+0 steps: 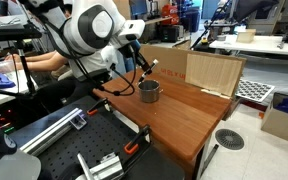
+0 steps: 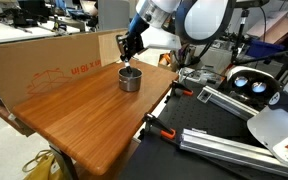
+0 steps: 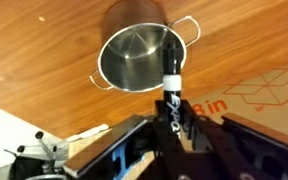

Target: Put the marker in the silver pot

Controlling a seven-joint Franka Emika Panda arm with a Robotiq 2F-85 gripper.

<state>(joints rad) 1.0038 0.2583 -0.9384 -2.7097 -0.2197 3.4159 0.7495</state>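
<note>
The rectangular brown wooden table (image 2: 84, 112) carries the round shiny silver pot (image 3: 129, 60), which serves as the reference for every position below. Behind the silver pot stands a large flat brown cardboard box (image 2: 44, 60). The white robot arm (image 1: 89, 30) reaches over the table and ends directly above the silver pot. The black gripper (image 3: 172, 108) hangs just above the pot rim, its fingers closed narrowly on the slim black marker with a white band (image 3: 171, 72). In the wrist view the marker points toward the silver pot, and its free end overlaps the rim on the side nearest the gripper. The pot interior appears empty. Task status, as a judgement: pickup and transport are complete. Remaining steps are to centre the marker over the opening and release it. Legible markings: red print on the cardboard box, of which the letters "in" can be read in the wrist view. The red print seen in an exterior view is small but partly readable.
</note>
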